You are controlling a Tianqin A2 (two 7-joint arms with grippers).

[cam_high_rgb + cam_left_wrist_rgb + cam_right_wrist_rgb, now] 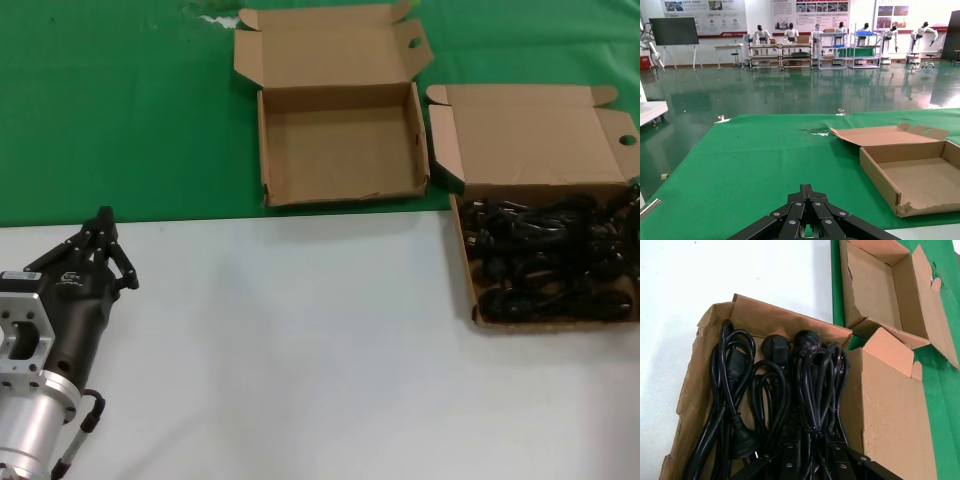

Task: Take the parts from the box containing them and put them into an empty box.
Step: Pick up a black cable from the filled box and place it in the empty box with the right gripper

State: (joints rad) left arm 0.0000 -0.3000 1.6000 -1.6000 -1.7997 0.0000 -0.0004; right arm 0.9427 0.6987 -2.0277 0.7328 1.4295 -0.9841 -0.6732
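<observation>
While the left gripper hovers above the white table at the near left, its fingers are drawn together to a point, holding nothing. It's well apart from both boxes. Left wrist view confirms: fingertips meet, aimed across the green cloth, left of the empty box.

Right gripper: only dark finger parts show at the edge of its wrist view, directly over the cords, so I can't tell if it's spread or closed. Partly visible in the head view.

Cords: black coiled bundles, all still in the full box at the far right, straddling the white/green edge, lid folded back flat. Plugs visible on several bundles.

Empty box sits on the green cloth, just left of the full one, lid up with winged flaps, tray bare. Its front wall looks torn, from the wrist view.
</observation>
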